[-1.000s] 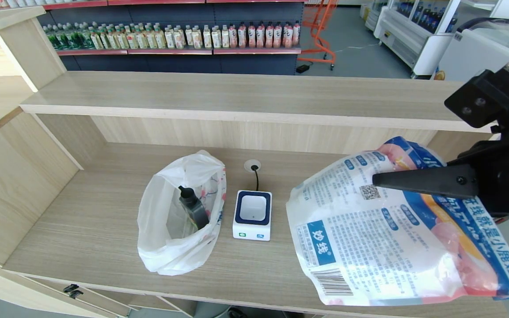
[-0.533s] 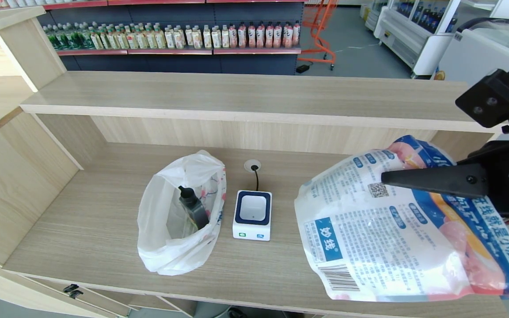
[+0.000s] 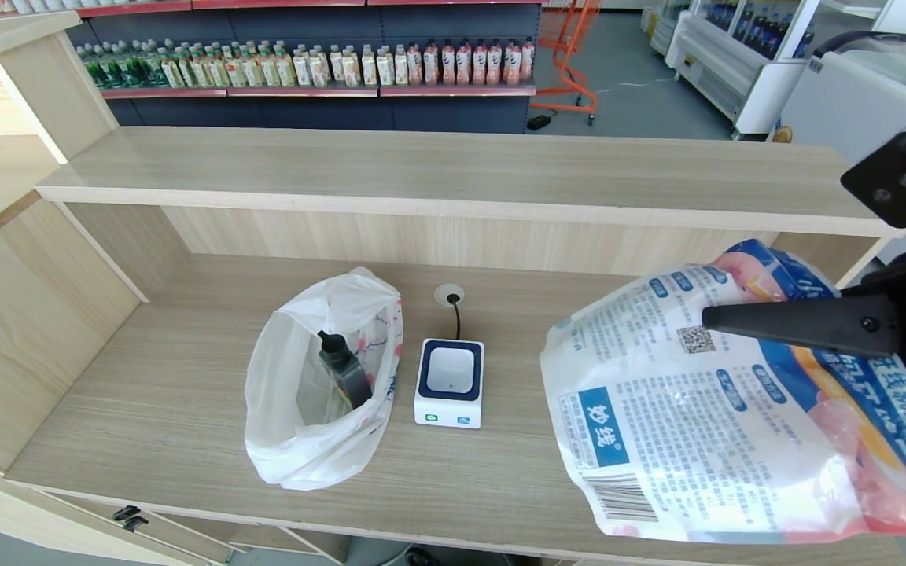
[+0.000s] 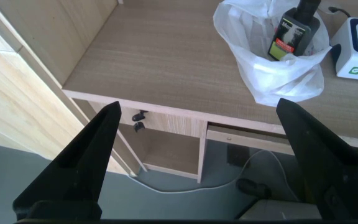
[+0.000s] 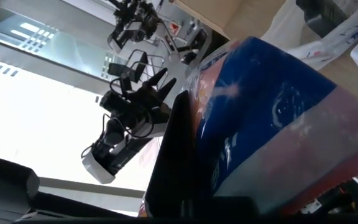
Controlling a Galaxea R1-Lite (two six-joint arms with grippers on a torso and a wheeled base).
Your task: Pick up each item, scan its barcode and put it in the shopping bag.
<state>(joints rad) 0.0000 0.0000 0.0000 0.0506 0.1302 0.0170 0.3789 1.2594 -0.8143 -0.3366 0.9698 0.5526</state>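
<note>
The pouch is held up to the right of the scanner, clamped at its far end by the right claw. It is thought soft, light and slippery, best gripped by an edge.

The right claw clamps the blue-and-pink pouch, its black finger flat against it.

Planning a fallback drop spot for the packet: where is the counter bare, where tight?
Bare: counter left of the shopping bag up to the side wall; the strip before the scanner; the upper ledge. Tight: the bag-to-scanner gap, and the right end, hidden by the packet in the right gripper.
</note>
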